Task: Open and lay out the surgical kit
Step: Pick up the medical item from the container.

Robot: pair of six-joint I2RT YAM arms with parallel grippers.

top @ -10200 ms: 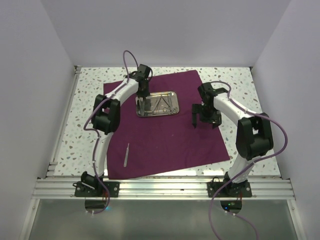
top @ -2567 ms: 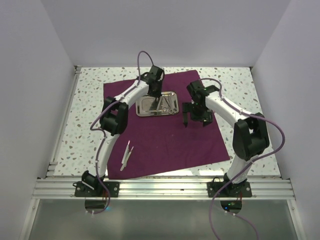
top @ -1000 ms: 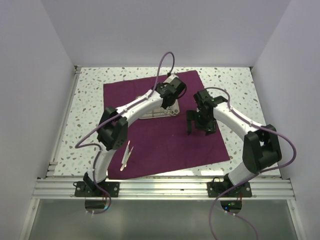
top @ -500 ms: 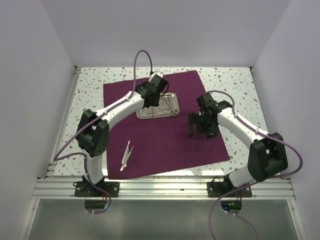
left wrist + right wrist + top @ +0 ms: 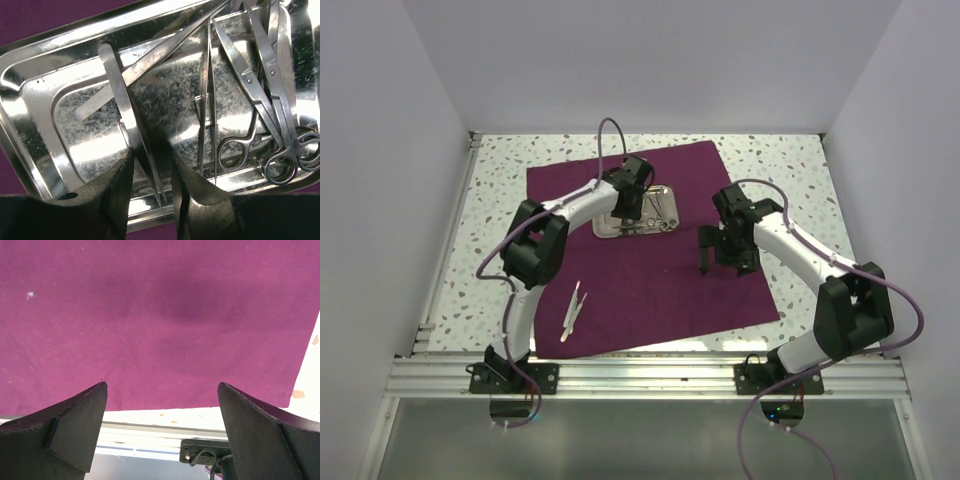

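Plum cloth wrap [image 5: 650, 270]: spread flat, frame centre. Steel tray [image 5: 638, 213]: on the cloth's upper middle, holding ring-handled scissors [image 5: 272, 107] and forceps. Left gripper [image 5: 152, 165]: jaws narrowly parted around a flat tweezer [image 5: 122, 107] in the tray. Right gripper [image 5: 160, 405]: jaws wide apart, holding nothing, above bare cloth. Two instruments [image 5: 574, 310]: lower left of the cloth.

No text, label, brand, number or sign can be read in any view; the steel tray [image 5: 45, 115] and the instruments lying in it show only scratches and glare; the purple cloth [image 5: 650, 275] around the tray is plain; the speckled desk [image 5: 790, 165] beyond the cloth carries no markings.
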